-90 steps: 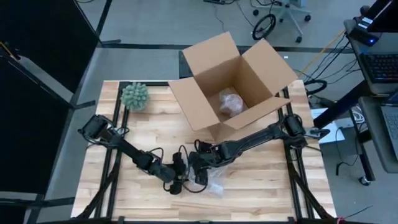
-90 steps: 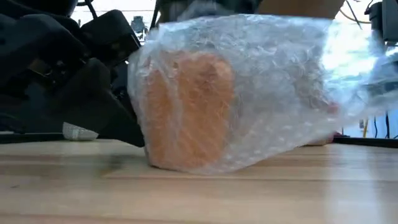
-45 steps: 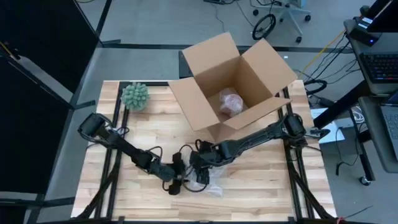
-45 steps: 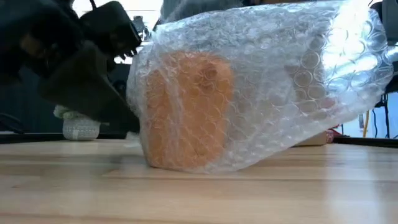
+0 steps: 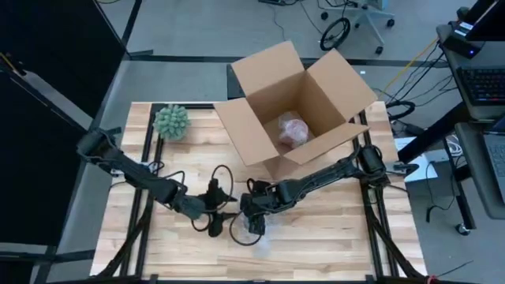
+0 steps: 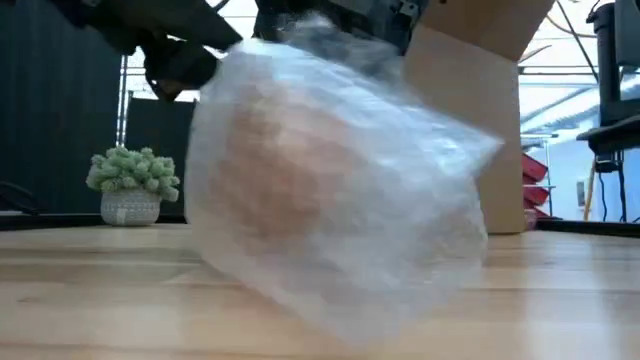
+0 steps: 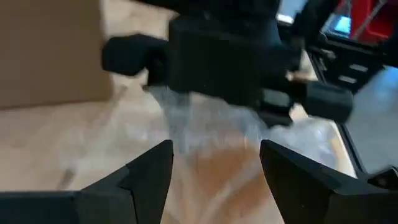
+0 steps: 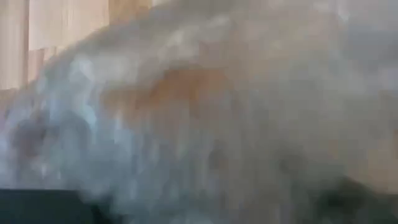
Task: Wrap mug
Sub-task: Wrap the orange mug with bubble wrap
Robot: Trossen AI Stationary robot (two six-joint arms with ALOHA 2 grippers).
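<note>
Since the earlier frame the left gripper [image 5: 215, 211] has been drawn back, fingers parted and empty. The bubble-wrapped mug [image 6: 330, 190] is now tilted, clamped from above by the right gripper [image 5: 254, 217] (near the table's front). Another wrapped bundle [image 5: 291, 129] is held in the open cardboard box [image 5: 260, 126].

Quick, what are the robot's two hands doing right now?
Left gripper: open, empty, backed off from the bubble-wrapped mug.
Right gripper: on top of the wrapped mug; cannot tell if it grips.

On my wooden bench [image 5: 331, 237] sit an open cardboard box [image 5: 296, 106], a little green plant in a pot [image 5: 171, 121], and a bubble-wrapped mug [image 5: 254, 230].
</note>
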